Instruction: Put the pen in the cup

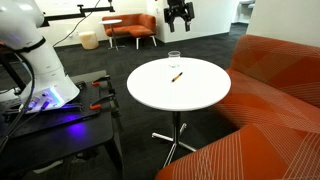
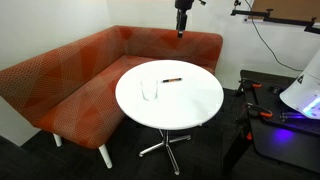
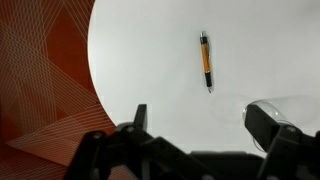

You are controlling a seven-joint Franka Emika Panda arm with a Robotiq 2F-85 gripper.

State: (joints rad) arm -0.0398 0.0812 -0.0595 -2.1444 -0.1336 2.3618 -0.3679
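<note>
The tool (image 3: 198, 115) hangs spread and empty. It should drop onto the pen (image 3: 206, 60), upper centre, jaws straddling its width.

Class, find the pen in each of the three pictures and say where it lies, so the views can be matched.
Exterior view: pen near picture centre, just below the cup.
Exterior view: pen right of the cup, slightly above it.
Wrist view: pen near-vertical, upper right of centre.
Shared landmark: the round white table.

White table (image 2: 192, 106) with pen (image 2: 172, 80), cup (image 2: 148, 91)
</note>
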